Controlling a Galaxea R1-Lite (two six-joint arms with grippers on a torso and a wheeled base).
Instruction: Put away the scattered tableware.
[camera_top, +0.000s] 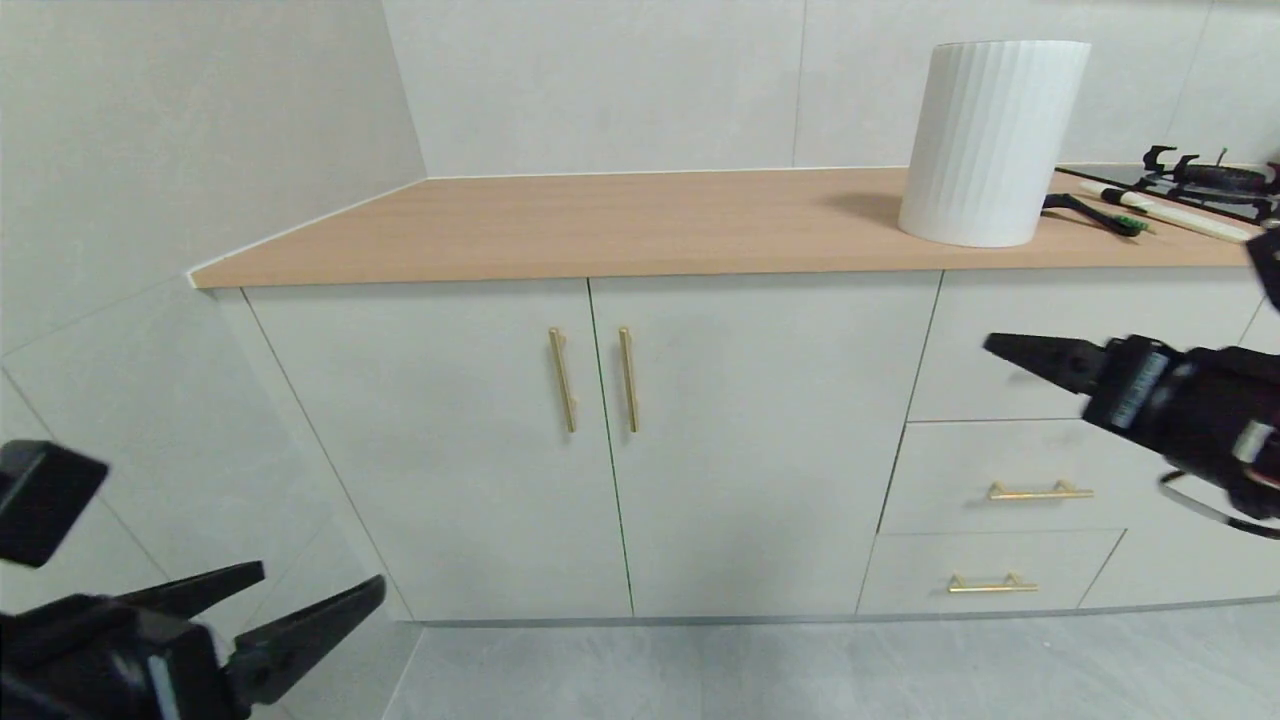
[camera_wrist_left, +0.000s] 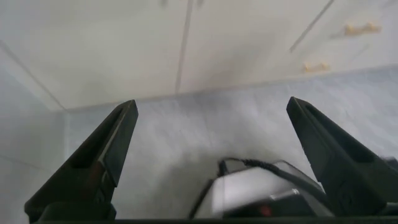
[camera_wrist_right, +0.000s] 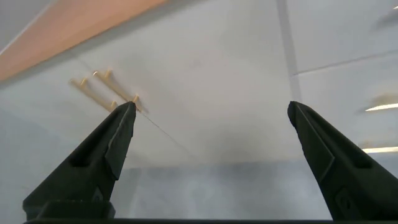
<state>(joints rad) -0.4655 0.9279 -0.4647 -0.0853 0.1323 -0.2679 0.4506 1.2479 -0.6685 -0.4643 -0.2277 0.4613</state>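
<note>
jaws of left gripper (camera_top: 322, 577) spread wide, nothing held; it sits low at near left over the floor (camera_top: 800, 670). right gripper (camera_top: 1000, 350) higher, in front of the drawers (camera_top: 1000, 475); its wrist view shows jaws wide apart, empty. cabinet doors (camera_top: 600, 440) shut, gold handles (camera_top: 565, 380) side by side. countertop (camera_top: 600, 225) above. white ribbed container (camera_top: 990, 140) upright at its right. tableware (camera_top: 1095, 213): a few long utensils lying flat just right of the container, near the hob (camera_top: 1210, 180); exact kind unclear.
</note>
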